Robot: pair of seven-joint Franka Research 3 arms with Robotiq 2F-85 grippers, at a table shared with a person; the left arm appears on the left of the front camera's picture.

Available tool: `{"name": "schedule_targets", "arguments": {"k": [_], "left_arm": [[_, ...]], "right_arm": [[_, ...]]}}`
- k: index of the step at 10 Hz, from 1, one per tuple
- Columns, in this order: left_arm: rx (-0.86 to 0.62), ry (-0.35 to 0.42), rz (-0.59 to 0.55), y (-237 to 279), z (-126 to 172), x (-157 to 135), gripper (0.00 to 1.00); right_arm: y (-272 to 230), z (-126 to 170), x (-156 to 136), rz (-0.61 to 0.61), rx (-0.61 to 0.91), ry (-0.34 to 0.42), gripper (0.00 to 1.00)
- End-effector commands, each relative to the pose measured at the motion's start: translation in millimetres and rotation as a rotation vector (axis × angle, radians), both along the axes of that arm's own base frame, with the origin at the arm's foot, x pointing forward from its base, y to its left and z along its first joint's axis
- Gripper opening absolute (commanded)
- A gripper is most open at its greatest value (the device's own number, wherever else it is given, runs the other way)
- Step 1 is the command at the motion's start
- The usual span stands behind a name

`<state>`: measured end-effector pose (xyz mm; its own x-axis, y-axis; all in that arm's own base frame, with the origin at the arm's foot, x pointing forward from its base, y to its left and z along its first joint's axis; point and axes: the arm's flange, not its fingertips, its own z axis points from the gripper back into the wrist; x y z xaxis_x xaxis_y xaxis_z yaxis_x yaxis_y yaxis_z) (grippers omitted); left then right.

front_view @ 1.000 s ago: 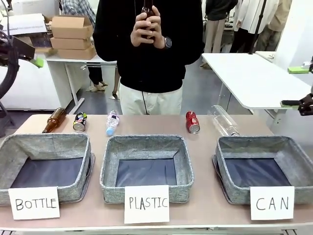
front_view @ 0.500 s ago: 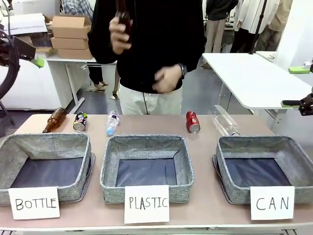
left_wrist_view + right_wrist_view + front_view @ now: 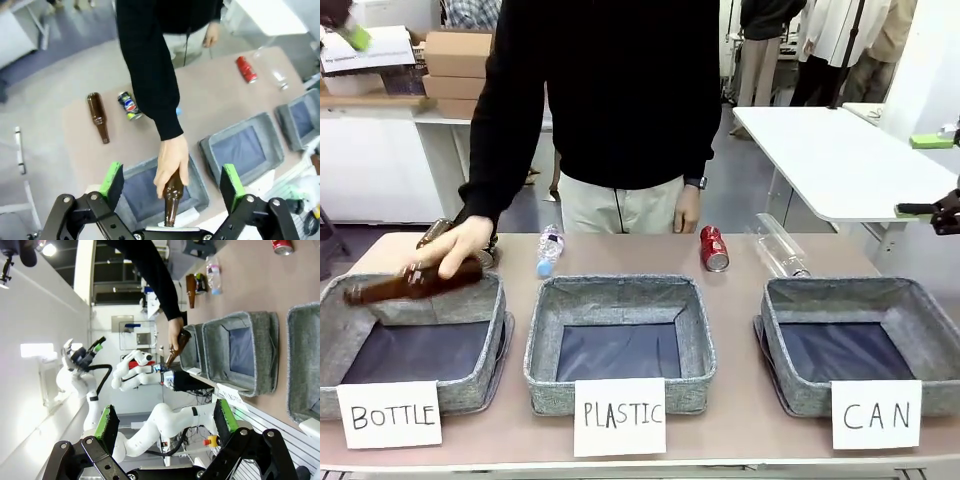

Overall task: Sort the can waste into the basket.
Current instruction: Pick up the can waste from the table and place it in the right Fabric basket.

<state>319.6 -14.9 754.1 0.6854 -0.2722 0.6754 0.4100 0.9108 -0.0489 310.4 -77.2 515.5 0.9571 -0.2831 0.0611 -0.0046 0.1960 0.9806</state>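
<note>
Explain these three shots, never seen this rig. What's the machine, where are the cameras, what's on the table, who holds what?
The machine is two robot arms at a table, with a person standing opposite. The front picture looks across the table from the robot's side. The other two come from cameras on each wrist, looking along the gripper's fingers. The left gripper and the right gripper are both open and hold nothing.

On the table stand three grey baskets: the BOTTLE basket, the PLASTIC basket and the CAN basket. Behind them lie a red can, a dark can, a brown bottle, a small plastic bottle and a large clear bottle.

The person's hand holds a second brown bottle over the BOTTLE basket.
</note>
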Motion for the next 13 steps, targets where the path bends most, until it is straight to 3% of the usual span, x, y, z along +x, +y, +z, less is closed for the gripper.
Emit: {"name": "schedule_targets", "arguments": {"k": [1,2,13], "left_arm": [[0.074,0.033,0.117,4,-25,-2,1.00],[0.000,0.000,0.000,0,0,0,1.00],[0.000,0.000,0.000,0,0,0,1.00]], "right_arm": [[0,1,2,0.002,0.023,-0.033,1.00],[0,1,2,0.002,0.023,-0.033,1.00],[0,1,2,0.002,0.023,-0.033,1.00]]}}
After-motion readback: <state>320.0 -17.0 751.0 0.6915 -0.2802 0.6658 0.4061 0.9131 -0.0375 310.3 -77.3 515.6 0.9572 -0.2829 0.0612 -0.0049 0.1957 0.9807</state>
